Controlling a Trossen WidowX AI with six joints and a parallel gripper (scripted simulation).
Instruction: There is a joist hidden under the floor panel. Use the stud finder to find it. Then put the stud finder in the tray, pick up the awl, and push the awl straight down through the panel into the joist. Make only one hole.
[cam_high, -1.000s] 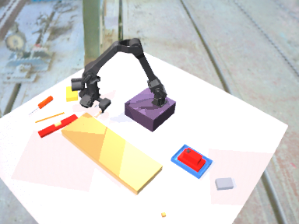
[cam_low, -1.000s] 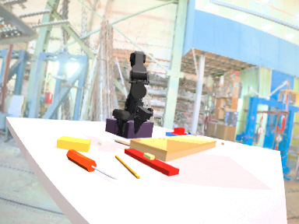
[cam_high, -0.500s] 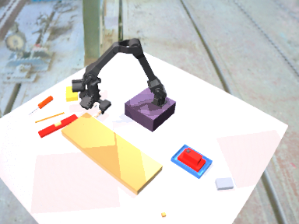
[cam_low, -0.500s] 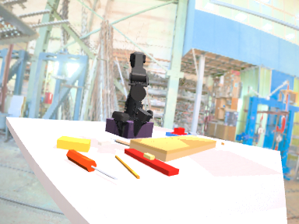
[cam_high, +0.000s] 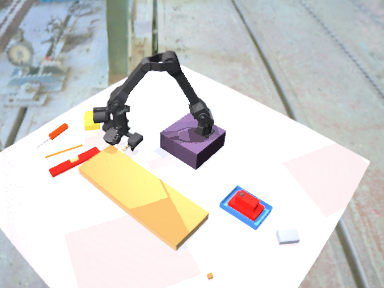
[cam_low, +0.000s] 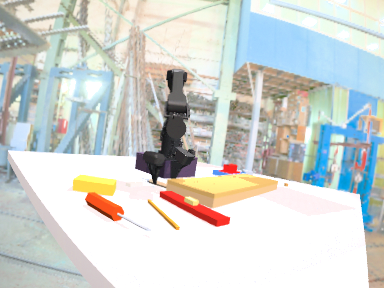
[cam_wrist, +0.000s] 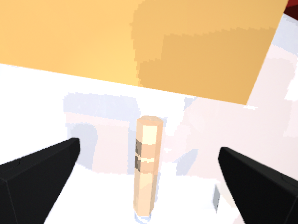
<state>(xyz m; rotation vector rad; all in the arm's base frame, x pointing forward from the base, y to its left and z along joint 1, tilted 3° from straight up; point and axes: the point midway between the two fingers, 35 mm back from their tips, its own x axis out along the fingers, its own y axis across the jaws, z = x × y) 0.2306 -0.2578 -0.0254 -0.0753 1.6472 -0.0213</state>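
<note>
Lying between the open gripper's (cam_high: 122, 143) (cam_low: 166, 181) (cam_wrist: 149, 149) fingers; the awl (cam_wrist: 146, 170) untouched.

I see the floor panel (cam_high: 142, 195) (cam_low: 220, 186) (cam_wrist: 75, 40) lying flat on the tabletop (cam_high: 260, 160) (cam_low: 280, 240) (cam_wrist: 30, 100) — a long, thick rectangular slab, yellow-tan. Just beside one end of it, I have the awl (cam_high: 125, 148) (cam_low: 157, 183) (cam_wrist: 148, 167) lying on its side: pale wooden faceted handle, two dark patches on one flank, butt end toward the panel and metal end pointing away. Well beyond the panel's long side I find the stud finder (cam_high: 245, 204) (cam_low: 230, 168), red and stepped, sitting upright inside the shallow blue rectangular tray (cam_high: 237, 217) (cam_low: 220, 172) — raised block uppermost, a small dark spot on top.
</note>
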